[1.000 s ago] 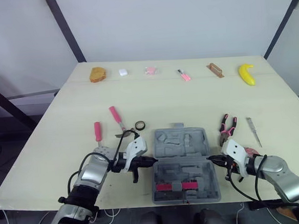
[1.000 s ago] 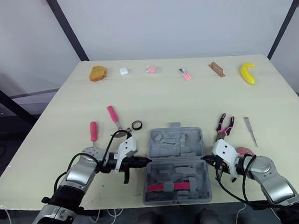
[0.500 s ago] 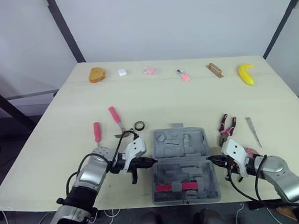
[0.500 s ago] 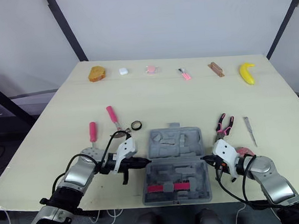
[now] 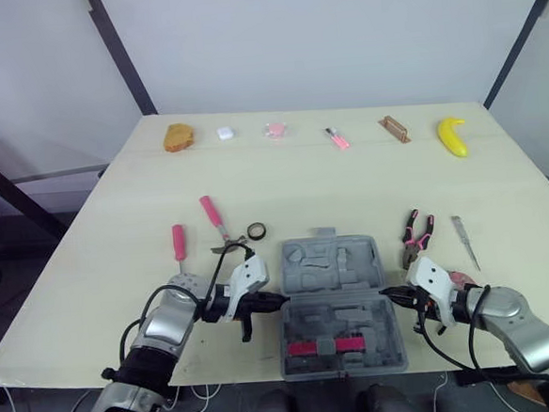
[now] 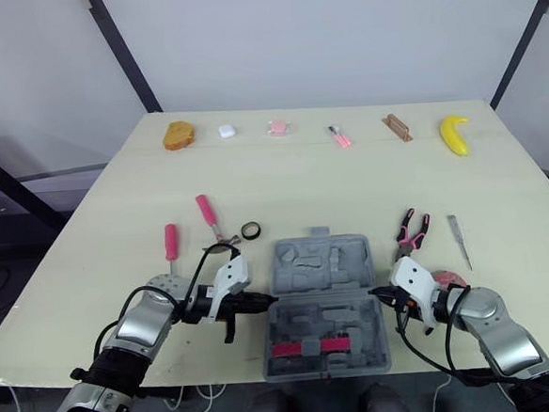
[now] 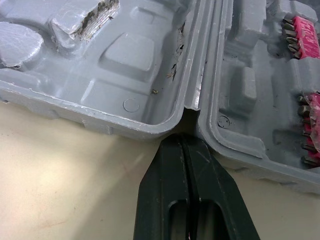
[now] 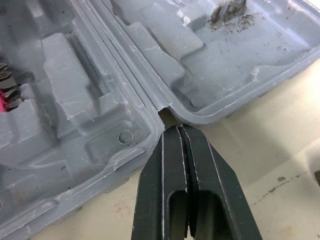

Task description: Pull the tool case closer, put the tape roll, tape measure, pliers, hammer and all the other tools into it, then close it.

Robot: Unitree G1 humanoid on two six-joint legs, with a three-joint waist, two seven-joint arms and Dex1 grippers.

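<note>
The left claw (image 7: 185, 142) is shut on nothing, its tip at the hinge notch on the left side of the tool case (image 5: 331, 273). The right claw (image 8: 178, 131) is shut the same way at the right-side notch. Contact is hard to judge. The case lies open at the near edge of the table (image 5: 329, 183), so pulling looks nearly done. Next, one claw must back off, open and fetch the tape roll (image 5: 256, 231) beyond the case's far-left corner.

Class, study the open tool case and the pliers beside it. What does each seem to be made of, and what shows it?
Tool case: probably moulded grey plastic with a matte finish; the shaped recesses, rounded edges and scuffs suggest it. Pliers: likely metal with pink-and-black rubbery or plastic grips; the dull grey head contrasts with the coloured handles, though the detail is small.
</note>
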